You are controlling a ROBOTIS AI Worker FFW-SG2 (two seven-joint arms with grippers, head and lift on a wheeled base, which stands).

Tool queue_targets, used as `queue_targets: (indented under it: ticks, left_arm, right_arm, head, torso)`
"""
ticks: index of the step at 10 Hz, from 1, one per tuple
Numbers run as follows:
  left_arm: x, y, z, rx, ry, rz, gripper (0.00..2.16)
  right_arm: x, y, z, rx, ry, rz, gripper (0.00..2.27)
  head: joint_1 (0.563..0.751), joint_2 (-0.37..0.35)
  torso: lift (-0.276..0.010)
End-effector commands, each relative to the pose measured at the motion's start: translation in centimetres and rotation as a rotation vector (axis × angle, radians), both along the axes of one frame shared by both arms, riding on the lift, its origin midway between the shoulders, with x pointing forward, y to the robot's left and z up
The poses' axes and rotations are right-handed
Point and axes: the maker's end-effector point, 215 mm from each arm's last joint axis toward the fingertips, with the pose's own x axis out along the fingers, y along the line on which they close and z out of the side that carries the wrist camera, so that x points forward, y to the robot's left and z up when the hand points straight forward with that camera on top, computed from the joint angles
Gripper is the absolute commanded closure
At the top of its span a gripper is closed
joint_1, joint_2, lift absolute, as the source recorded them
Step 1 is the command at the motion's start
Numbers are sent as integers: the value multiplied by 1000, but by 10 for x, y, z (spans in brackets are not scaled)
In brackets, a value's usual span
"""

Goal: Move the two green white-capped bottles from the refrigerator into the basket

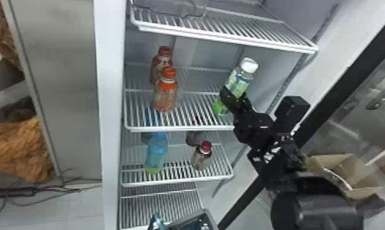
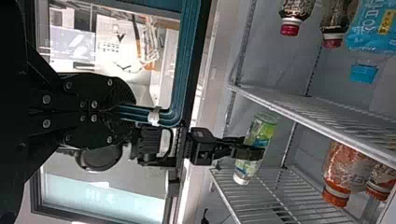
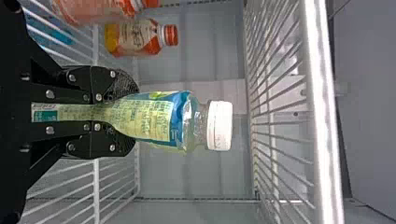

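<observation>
In the head view, my right gripper (image 1: 233, 95) is shut around a green bottle (image 1: 243, 80), its white cap up and tilted right, at the right side of the orange-capped bottles' shelf. Whether its base touches the shelf is unclear. The right wrist view has the bottle (image 3: 154, 119) between the fingers of my right gripper (image 3: 130, 117), white cap pointing away. My left gripper (image 2: 133, 112) is shut with nothing held in the left wrist view, apart from the held bottle (image 2: 262, 128). A grey basket (image 1: 209, 214) with something inside is partly seen at the head view's bottom edge.
Two orange-capped bottles (image 1: 165, 94) stand left on the same shelf. Below are a blue bottle (image 1: 156, 153) and a red-capped bottle (image 1: 202, 156). A wire shelf (image 1: 225, 38) hangs above; the open door's black frame (image 1: 332, 101) is beside my right arm.
</observation>
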Motion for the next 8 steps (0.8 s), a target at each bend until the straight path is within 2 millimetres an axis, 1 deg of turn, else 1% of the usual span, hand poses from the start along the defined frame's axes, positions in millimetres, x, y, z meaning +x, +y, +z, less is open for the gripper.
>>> queue_targets:
  ticks: [1, 2, 3, 4, 6, 8]
  left_arm:
    - [0, 0, 0, 0, -1, -1, 1216]
    - [0, 0, 0, 1, 0, -1, 1214]
    - [0, 0, 1, -3, 0, 0, 1214]
    - [0, -1, 1, -2, -1, 0, 1214]
    - [-1, -1, 0, -2, 2, 0, 1214]
    - [1, 0, 0, 2, -2, 0, 1216]
  right_arm:
    - [-17, 6, 3, 6, 10, 18, 1053]
    - [-29, 10, 3, 12, 28, 31, 1052]
    - [-44, 18, -4, 18, 60, 48, 1053]
    - [-57, 29, -6, 30, 79, 75, 1053]
    - [-88, 53, 2, 48, 106, 125, 1053]
    - [-120, 76, 6, 74, 157, 175, 1053]
  head:
    - [695, -350]
    - [695, -350]
    - [695, -350]
    - [695, -350]
    - [695, -350]
    - [695, -350]
  torso:
    - [-4]
    - [-4]
    - [-4]
    - [-4]
    - [-4]
    - [-4]
